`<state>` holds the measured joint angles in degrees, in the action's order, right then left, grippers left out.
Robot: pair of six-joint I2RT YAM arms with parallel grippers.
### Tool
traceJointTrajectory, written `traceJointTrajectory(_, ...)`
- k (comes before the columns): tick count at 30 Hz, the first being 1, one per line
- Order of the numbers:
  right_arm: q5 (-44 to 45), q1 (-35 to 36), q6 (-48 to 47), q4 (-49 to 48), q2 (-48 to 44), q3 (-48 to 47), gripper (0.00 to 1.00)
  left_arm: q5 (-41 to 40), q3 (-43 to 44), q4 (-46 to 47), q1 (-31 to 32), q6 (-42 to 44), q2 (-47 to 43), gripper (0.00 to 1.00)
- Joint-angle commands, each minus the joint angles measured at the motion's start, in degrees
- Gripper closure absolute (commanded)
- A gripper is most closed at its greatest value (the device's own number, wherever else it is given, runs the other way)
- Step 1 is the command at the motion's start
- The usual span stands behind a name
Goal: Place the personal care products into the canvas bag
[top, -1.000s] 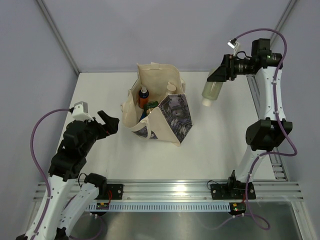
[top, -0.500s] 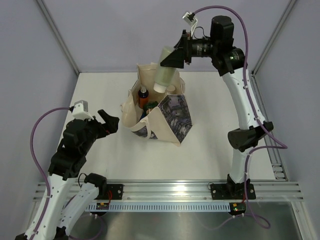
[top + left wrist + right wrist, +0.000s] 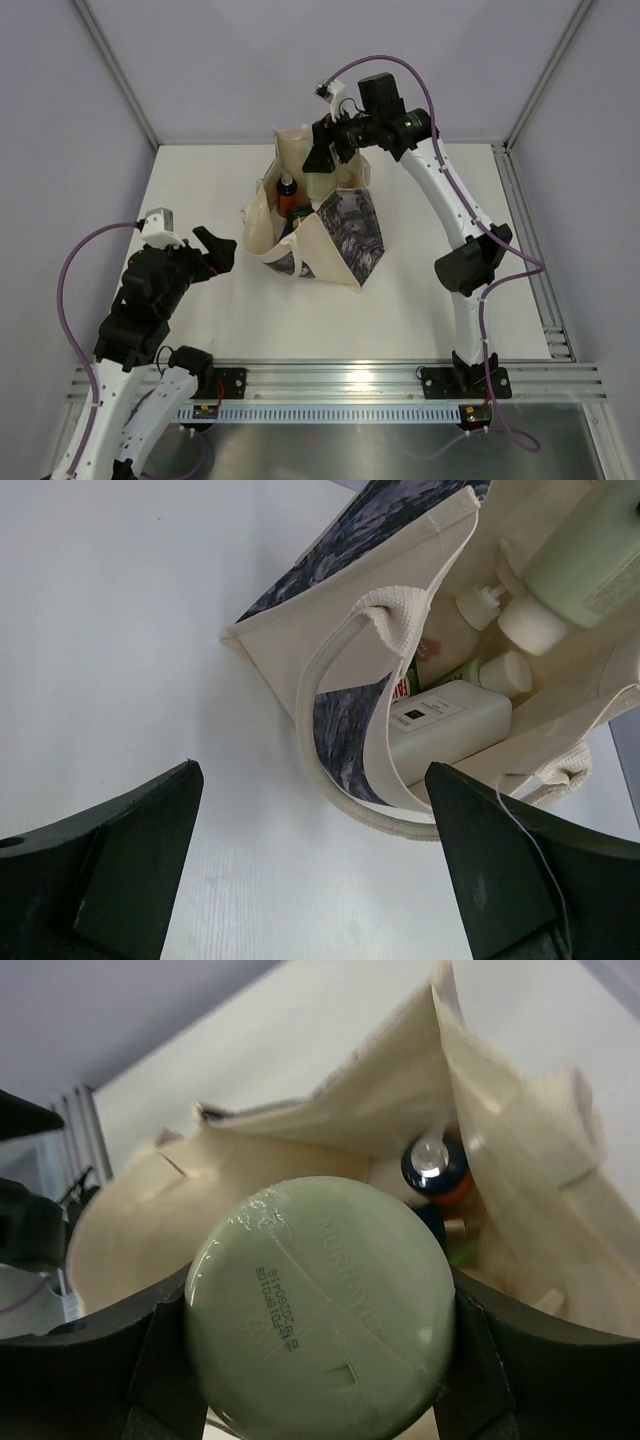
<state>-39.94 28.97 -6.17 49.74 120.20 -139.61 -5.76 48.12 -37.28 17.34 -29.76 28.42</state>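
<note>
The cream canvas bag (image 3: 335, 225) stands open mid-table. My right gripper (image 3: 325, 160) is shut on a sage-green bottle (image 3: 321, 187), held cap-down in the bag's mouth. The right wrist view shows the bottle's round base (image 3: 320, 1305) between the fingers (image 3: 480, 1345). Inside the bag are an orange spray bottle (image 3: 287, 193) with a dark top (image 3: 432, 1163), a white box (image 3: 445, 720) and other small bottles. My left gripper (image 3: 215, 250) is open and empty on the bag's left. In the left wrist view it (image 3: 310, 780) faces a loop handle (image 3: 350, 650).
The white table (image 3: 450, 270) has an aluminium rail (image 3: 340, 380) along its near edge. Grey walls close in the back and both sides. No other loose item shows on the table.
My right arm has swung the sage-green bottle from the right side of the table leftward over the bag, then down into its mouth. My left arm has hardly moved.
</note>
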Motion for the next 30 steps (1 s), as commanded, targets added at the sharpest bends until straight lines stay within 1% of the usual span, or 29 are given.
traceJointTrajectory(1,4.52,2.23,-10.24,4.75,-4.62,1.09,1.00,0.22,-0.39,2.12,-0.12,2.60,-0.21,0.01)
traceJointTrajectory(4,7.50,3.19,-13.41,9.84,-4.72,1.71,0.99,0.22,-0.65,2.64,-0.12,4.00,-0.04,0.01)
traceJointTrajectory(7,13.04,4.78,-15.79,15.38,-2.35,0.22,0.91,0.75,-1.44,3.96,-0.12,4.88,0.14,0.01)
traceJointTrajectory(9,15.41,5.30,-16.06,15.92,-1.99,1.52,0.79,1.01,-1.71,4.40,-0.12,4.97,0.23,0.01)
traceJointTrajectory(10,15.94,5.48,-16.06,15.74,-2.16,1.80,0.68,1.27,-1.97,4.49,-0.12,4.97,0.14,0.01)
traceJointTrajectory(11,16.73,5.39,-15.97,15.57,-2.17,1.80,0.54,1.36,-2.06,4.49,-0.12,5.15,0.23,0.01)
traceJointTrajectory(12,18.48,5.39,-15.97,15.05,-2.43,1.02,0.22,1.36,-2.15,4.32,-0.12,5.06,0.14,0.01)
traceJointTrajectory(13,19.28,5.39,-16.15,14.78,-2.60,-0.04,0.05,1.45,-2.15,4.14,-0.12,5.15,-0.03,0.01)
traceJointTrajectory(14,19.81,5.39,-17.02,14.69,-2.69,-1.35,0.01,1.54,-2.24,3.88,-0.12,5.32,-0.04,0.01)
traceJointTrajectory(15,21.38,5.39,-17.72,15.04,-2.69,-5.63,0.00,1.63,-2.07,3.79,-0.12,5.41,-0.12,0.01)
traceJointTrajectory(17,24.28,5.39,-19.75,14.69,-2.87,-9.70,0.01,1.72,-1.80,3.09,-0.12,5.67,-0.56,0.01)
traceJointTrajectory(18,27.87,5.39,-20.10,12.08,-4.17,-10.67,0.01,1.72,-1.54,3.00,-0.12,5.76,-0.65,0.01)
traceJointTrajectory(19,29.56,5.22,-20.37,10.05,-5.40,-9.72,0.00,1.37,-1.28,2.48,-0.12,5.85,-0.83,0.01)
traceJointTrajectory(20,31.31,4.96,-20.02,7.86,-6.72,-8.24,0.01,1.10,-1.10,2.21,-0.12,5.85,-1.09,0.01)
traceJointTrajectory(21,34.55,4.69,-19.15,2.53,-10.22,-3.52,0.01,0.84,-0.75,2.03,-0.12,5.85,-1.18,0.01)
traceJointTrajectory(22,34.49,4.17,-17.66,0.47,-12.08,-0.95,0.00,0.40,-0.66,1.68,-0.12,5.76,-1.44,0.01)
traceJointTrajectory(24,29.86,0.66,-14.24,-3.23,-16.72,4.66,0.00,0.14,-0.39,1.33,-0.12,5.24,-1.88,0.01)
traceJointTrajectory(25,28.36,-1.09,-9.17,-4.11,-18.06,6.26,0.01,-0.04,-0.39,1.07,-0.12,5.15,-2.06,0.01)
traceJointTrajectory(26,26.60,-3.02,-6.42,-4.82,-19.12,7.67,0.00,-0.13,-0.48,0.89,-0.12,4.89,-2.32,0.01)
traceJointTrajectory(27,24.50,-7.57,-3.87,-6.04,-21.13,10.21,0.01,-0.39,-0.39,0.72,-0.12,4.71,-2.84,0.01)
traceJointTrajectory(28,24.39,-10.14,1.46,-6.84,-22.11,11.89,0.00,-1.00,-0.31,0.11,-0.12,4.45,-3.02,0.01)
traceJointTrajectory(29,24.47,-12.51,3.60,-7.28,-22.99,13.47,0.01,-1.27,-0.22,-0.25,-0.12,4.36,-3.29,0.01)
traceJointTrajectory(30,26.13,-16.89,4.93,-8.33,-25.17,17.40,0.00,-1.53,-0.13,-0.60,-0.12,4.36,-3.72,0.01)
